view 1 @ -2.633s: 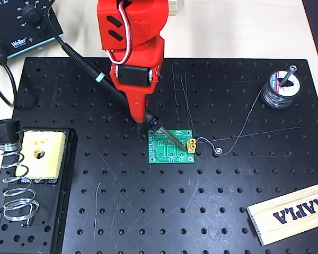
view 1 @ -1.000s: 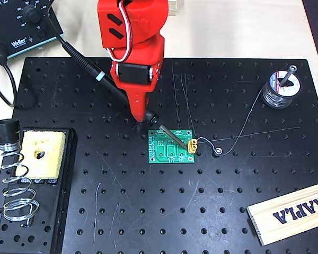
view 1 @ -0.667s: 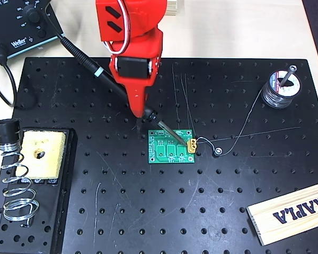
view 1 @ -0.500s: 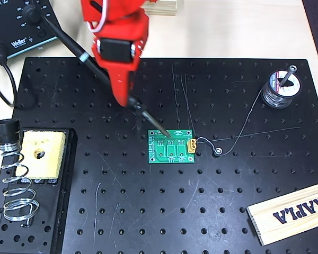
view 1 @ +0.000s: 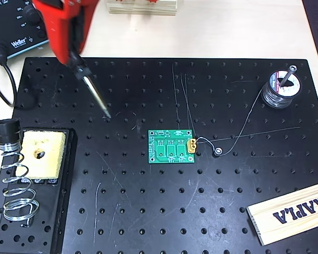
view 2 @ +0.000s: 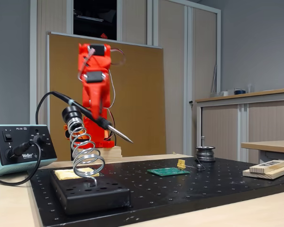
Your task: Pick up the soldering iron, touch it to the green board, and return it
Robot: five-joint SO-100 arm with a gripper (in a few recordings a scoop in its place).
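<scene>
My red gripper [view 1: 70,53] is shut on the soldering iron [view 1: 93,91] near its black collar. The iron slants down to the right, its metal tip over the black plate at upper left. In the fixed view the gripper [view 2: 98,115] holds the iron [view 2: 111,128] in the air, with the tip well above the plate. The tip sits between the coil stand and the green board, and the cord trails back to the left. The green board [view 1: 171,146] lies flat in the middle of the plate, apart from the tip; it also shows low and flat in the fixed view [view 2: 169,171].
A coiled wire stand [view 1: 13,185] and yellow sponge [view 1: 40,153] sit on a black base at lower left. The Weller station [view 1: 16,21] is at upper left, a solder spool [view 1: 280,90] at upper right, a wooden KAPLA block [view 1: 291,211] at lower right. The black perforated plate [view 1: 148,211] covers the table.
The arm swung up and to the left with the iron in its grip. The tip has lifted off the green board and now hangs over the plate's upper left.
</scene>
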